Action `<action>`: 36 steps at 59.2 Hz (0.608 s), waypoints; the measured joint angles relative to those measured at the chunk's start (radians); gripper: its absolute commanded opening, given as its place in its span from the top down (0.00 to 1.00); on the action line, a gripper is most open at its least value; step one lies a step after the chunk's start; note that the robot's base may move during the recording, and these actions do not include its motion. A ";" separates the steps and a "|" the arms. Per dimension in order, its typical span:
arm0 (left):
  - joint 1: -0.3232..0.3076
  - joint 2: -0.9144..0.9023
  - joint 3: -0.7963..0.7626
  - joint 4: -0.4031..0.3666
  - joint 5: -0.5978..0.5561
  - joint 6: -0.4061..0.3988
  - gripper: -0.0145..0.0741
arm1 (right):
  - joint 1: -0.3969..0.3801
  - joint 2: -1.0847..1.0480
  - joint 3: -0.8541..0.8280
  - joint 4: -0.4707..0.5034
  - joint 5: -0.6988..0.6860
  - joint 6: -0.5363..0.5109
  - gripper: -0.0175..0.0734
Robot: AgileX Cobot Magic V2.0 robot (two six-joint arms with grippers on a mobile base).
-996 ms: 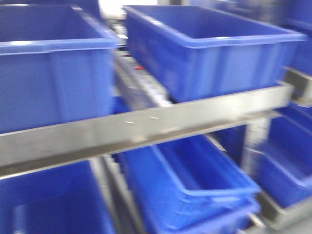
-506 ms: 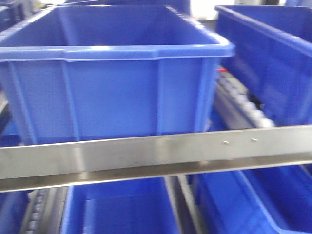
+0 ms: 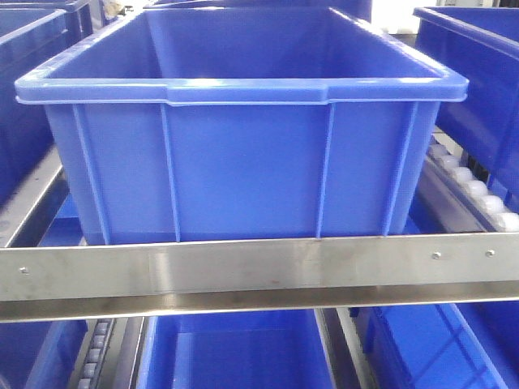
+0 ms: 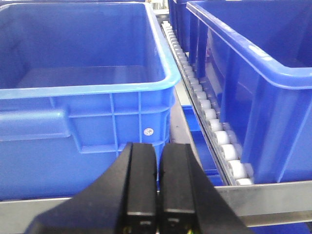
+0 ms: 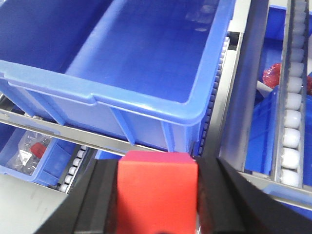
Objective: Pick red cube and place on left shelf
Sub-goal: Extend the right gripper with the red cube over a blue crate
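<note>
Squarely clamped, bright red cube (image 5: 157,187), smooth faces, in right claw (image 5: 158,200)

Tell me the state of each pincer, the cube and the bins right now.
Red cube: gripped, not yet on a shelf.
Right pincer: shut on it.
Left pincer: shut, empty.
Upper bin: empty.
Lower bin: holds bagged parts.

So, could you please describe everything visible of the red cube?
The red cube is a plain, matte block with crisp edges, its top face lit pinkish. It sits level, clamped on both sides by the black fingers of the right gripper, held before the blue bin. The frame cuts off its bottom.
</note>
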 measured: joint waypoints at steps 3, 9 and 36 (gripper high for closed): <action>0.000 0.000 0.000 0.000 0.000 0.000 0.72 | 0.000 0.000 0.000 0.000 0.000 0.000 0.74; 0.000 0.000 0.000 0.000 0.000 0.000 0.72 | 0.000 0.000 0.000 0.000 0.000 0.000 0.74; 0.000 0.000 0.000 0.000 0.000 0.000 0.72 | 0.000 0.000 0.000 0.000 0.000 0.000 0.74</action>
